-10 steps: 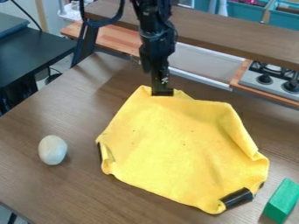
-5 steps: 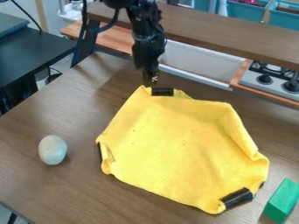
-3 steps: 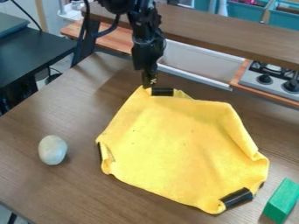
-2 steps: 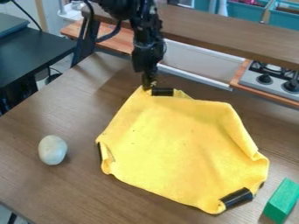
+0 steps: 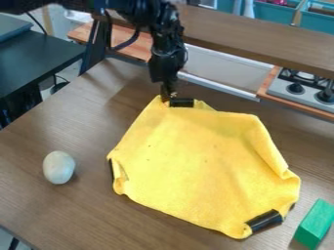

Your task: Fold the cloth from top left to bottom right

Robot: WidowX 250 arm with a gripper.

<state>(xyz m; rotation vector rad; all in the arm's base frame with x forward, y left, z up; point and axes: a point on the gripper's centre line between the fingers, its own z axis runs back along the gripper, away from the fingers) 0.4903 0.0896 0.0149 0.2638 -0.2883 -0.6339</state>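
The gripper hung by the rim of the yellow cloth between eleven and twelve o'clock, its jaws spread or pressed together, I couldn't tell which, and the cloth lay on the brown surface, an off-white egg-shaped object at its nine o'clock, a green block at four.

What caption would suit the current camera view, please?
Robot gripper at the top edge of a yellow cloth, between a white egg and a green block.
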